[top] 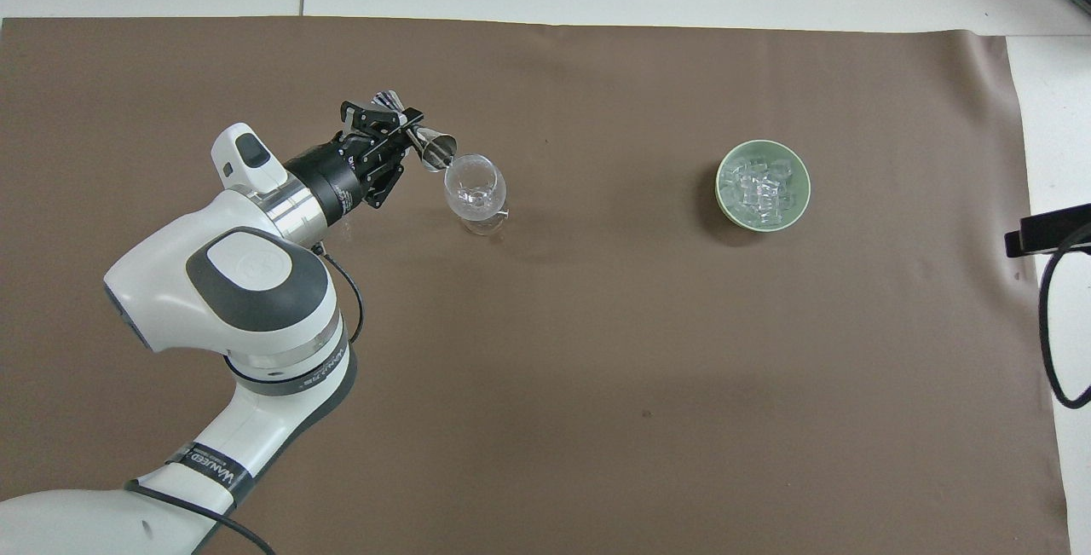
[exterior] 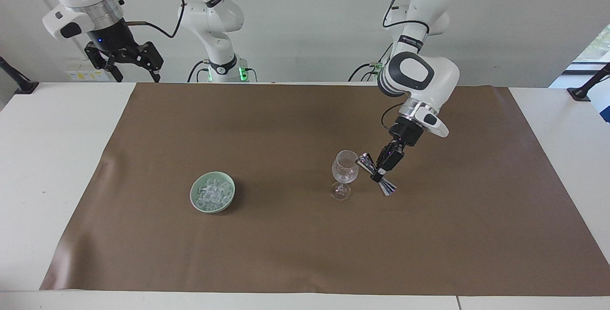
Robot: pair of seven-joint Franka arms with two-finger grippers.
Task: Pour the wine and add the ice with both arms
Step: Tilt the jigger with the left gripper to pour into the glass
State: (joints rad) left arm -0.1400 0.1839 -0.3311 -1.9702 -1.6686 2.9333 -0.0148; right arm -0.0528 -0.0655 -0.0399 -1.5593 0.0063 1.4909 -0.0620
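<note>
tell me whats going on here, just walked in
The left gripper is shut on a metal jigger, tipped with its mouth right by the rim of a stemmed glass standing on the brown mat. A green bowl of ice sits on the mat toward the right arm's end of the table, untouched. The right gripper waits open, raised above its own end of the table.
</note>
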